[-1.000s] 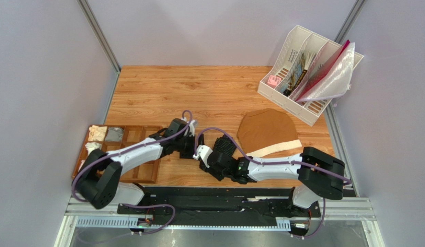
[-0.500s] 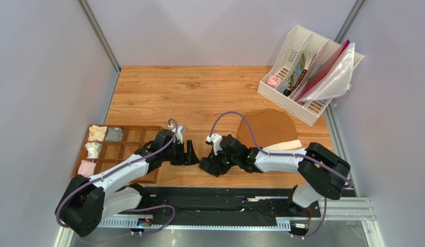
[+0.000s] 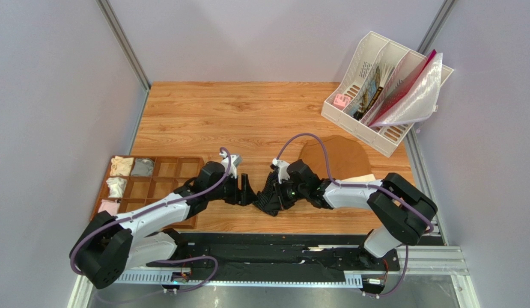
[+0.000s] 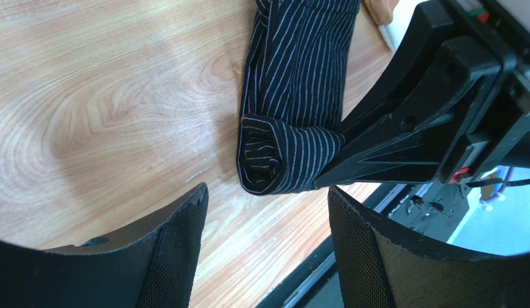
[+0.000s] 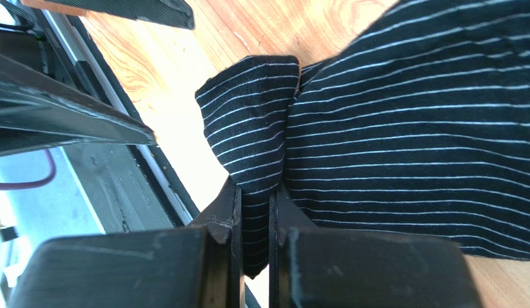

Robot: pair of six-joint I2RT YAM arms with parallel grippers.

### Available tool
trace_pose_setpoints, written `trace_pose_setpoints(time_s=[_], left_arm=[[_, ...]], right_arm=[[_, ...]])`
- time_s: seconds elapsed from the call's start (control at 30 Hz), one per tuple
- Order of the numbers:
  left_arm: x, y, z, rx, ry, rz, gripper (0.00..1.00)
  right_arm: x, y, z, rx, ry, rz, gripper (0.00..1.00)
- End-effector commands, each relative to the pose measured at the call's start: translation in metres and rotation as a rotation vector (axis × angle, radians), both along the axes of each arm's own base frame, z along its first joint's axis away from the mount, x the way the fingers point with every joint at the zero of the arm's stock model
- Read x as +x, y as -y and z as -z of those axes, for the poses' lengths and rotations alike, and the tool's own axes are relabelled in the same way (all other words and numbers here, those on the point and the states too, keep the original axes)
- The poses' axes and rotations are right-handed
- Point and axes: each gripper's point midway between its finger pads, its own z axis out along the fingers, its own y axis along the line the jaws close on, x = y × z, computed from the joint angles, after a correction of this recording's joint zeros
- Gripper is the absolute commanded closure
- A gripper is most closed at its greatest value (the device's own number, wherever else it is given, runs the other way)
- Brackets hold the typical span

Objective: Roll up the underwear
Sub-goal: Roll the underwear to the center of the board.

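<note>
Top external, one underwear, one brown briefs, one tray, one rack

Top external: high above and behind the arm bases; looks down on the whole table; farthest view
Left wrist: low over the table; looks out between the left gripper fingers; close to the underwear
Right wrist: nearest view; looks along the right gripper onto the striped cloth
Shared: all three take in the underwear's rolled end; left wrist also sees the right gripper
</note>
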Motion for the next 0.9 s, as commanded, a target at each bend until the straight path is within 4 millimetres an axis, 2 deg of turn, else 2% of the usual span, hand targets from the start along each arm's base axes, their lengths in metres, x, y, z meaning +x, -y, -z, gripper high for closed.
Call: trace_pose_setpoints(time_s=[0.0, 0.27, 0.53, 0.73, 0.87], left_arm=[[0.006, 0.011, -0.001, -0.035, 0.059, 0.051, 0.27], [0.008, 0.024, 0.018, -0.049, 0.029, 0.076, 0.29], [0.009, 0.03, 0.034, -0.045, 0.012, 0.085, 0.39], [0.008, 0.039, 0.04, -0.059, 0.016, 0.101, 0.59], [0.005, 0.05, 0.04, -0.078, 0.01, 0.118, 0.77]], right_arm=[[-0.002, 0.014, 0.023, -0.041, -0.077, 0.037, 1.0], [0.001, 0.018, 0.032, -0.046, -0.109, 0.053, 1.0], [0.003, 0.02, 0.034, -0.045, -0.117, 0.055, 1.0], [0.006, 0.018, 0.033, -0.045, -0.117, 0.049, 1.0], [0.013, 0.021, 0.029, -0.085, -0.089, 0.046, 0.8]])
